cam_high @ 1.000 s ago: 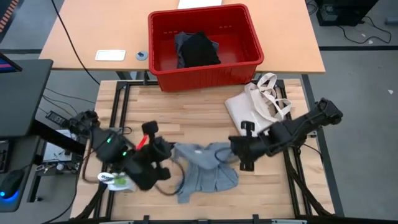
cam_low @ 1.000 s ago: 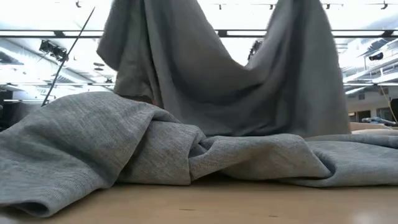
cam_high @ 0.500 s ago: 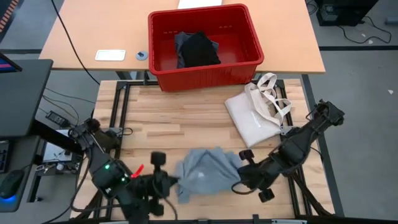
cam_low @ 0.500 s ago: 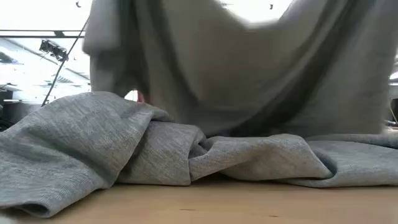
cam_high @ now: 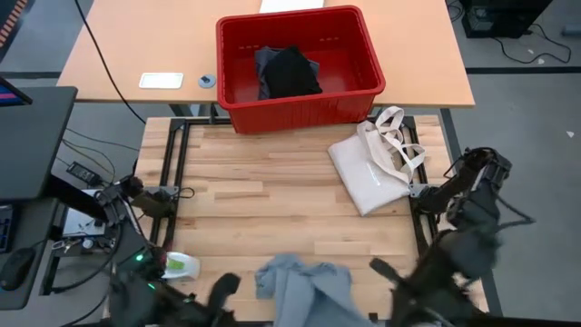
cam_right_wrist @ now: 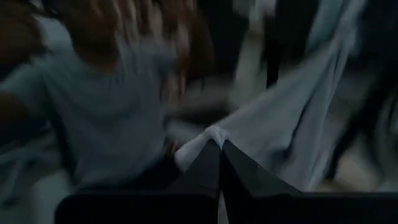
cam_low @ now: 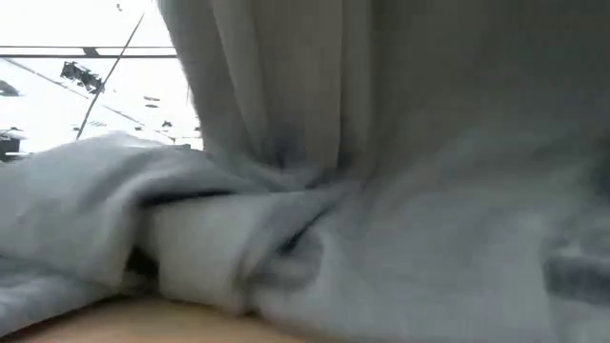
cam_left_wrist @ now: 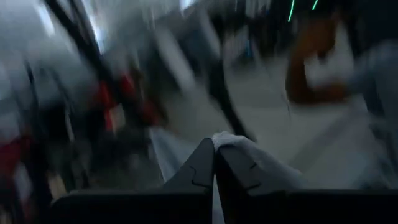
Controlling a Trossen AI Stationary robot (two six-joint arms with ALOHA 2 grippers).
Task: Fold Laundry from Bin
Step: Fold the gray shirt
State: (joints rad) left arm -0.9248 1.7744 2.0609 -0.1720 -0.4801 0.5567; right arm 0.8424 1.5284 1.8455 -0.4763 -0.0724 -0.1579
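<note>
The table (cam_high: pixel 272 186) of pale wood slats carried the work, and the red bin (cam_high: pixel 300 64) stood at its far edge, on the tan table behind. Inside the bin lay a large black garment (cam_high: pixel 292 73) with a darker blue-grey cloth beside it, both well down below the rim. The cream tote bag (cam_high: pixel 374 163) lay on the table just in front of the bin's right corner, its loop handles spread toward the right edge.

The light grey T-shirt (cam_high: pixel 304 286) sat bunched at the near edge of the table, well apart from the bin and roughly in line with its middle. In the low view the T-shirt (cam_low: pixel 362 191) filled almost the whole picture, part of it hanging in folds and part heaped on the table.

The left tool (cam_left_wrist: pixel 214 163) was at the near edge, left of the T-shirt, its fingers pressed together on a fold of the grey cloth. The right tool (cam_right_wrist: pixel 219 163) was at the near edge on the other side of the T-shirt, its fingers likewise clamped on a pinch of the same cloth. In the high view both arms showed only as dark blurs there.

A small white and green object (cam_high: pixel 180 266) lay near the left arm, well apart from the bin.
</note>
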